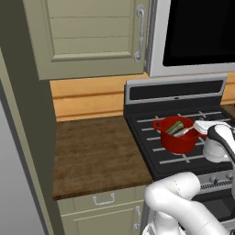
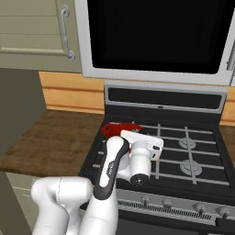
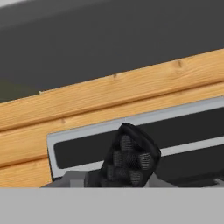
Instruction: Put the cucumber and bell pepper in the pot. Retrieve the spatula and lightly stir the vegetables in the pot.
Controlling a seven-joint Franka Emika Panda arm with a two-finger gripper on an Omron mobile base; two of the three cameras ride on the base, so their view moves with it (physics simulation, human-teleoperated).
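The red pot (image 1: 176, 142) stands on the stove's back left burner. The dark green cucumber (image 1: 174, 127) lies slanted inside it. Next to the cucumber a pale grey piece (image 1: 184, 132), apparently the spatula's head, reaches from the pot toward my hand. I cannot make out the bell pepper against the red pot. My gripper (image 1: 197, 128) hovers at the pot's right rim, level with it. In the right base view my arm covers most of the pot (image 2: 120, 128). The hand view shows the spatula's dark textured handle held between my fingers, before the stove's back panel; how wide the jaws stand is unclear.
A wooden counter (image 1: 96, 151) stretches left of the black stove (image 2: 188, 156). The stove's raised back panel (image 3: 131, 135) and the wooden backsplash (image 3: 109, 96) stand close behind the pot. A microwave (image 1: 197, 32) and a cabinet (image 1: 92, 32) hang overhead.
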